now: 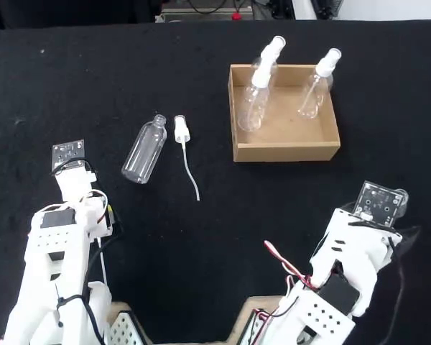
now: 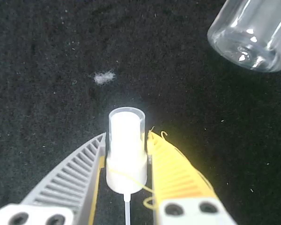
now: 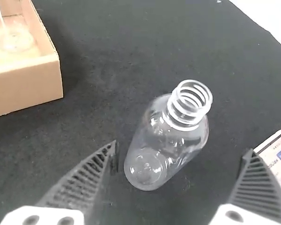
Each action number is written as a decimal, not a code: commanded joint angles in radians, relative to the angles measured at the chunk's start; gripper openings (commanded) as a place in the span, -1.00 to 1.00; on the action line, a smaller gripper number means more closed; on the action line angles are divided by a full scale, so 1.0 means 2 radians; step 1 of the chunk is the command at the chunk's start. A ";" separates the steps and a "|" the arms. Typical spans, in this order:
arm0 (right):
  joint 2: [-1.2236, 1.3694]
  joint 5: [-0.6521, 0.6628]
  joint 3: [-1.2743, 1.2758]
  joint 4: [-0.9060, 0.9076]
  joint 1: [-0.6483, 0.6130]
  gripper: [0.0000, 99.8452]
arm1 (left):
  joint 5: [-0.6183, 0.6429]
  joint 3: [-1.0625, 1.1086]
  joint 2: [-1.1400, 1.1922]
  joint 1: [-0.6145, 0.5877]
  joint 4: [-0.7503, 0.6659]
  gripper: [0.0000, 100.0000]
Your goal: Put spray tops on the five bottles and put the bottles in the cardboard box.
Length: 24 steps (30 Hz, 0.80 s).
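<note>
No readable text, tiny print on a phone's lit screen, too small to read

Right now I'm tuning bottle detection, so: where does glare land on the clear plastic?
Left wrist view: bright glints on the lying bottle; the spray top glows white. Right wrist view: glints on the neck threads of the other bottle. High view: pale streaks along the lying bottle.

bottle [image 3: 166, 140]: clear glossy plastic; spray top [image 2: 126, 154]: smooth white plastic; box [image 1: 284, 152]: matt brown cardboard; table [image 1: 93, 72]: matt black cloth.
</note>
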 commanded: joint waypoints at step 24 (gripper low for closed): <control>0.213 0.024 -0.086 -0.101 -0.005 -0.28 | 0.002 -0.005 -0.013 -0.004 -0.009 -0.84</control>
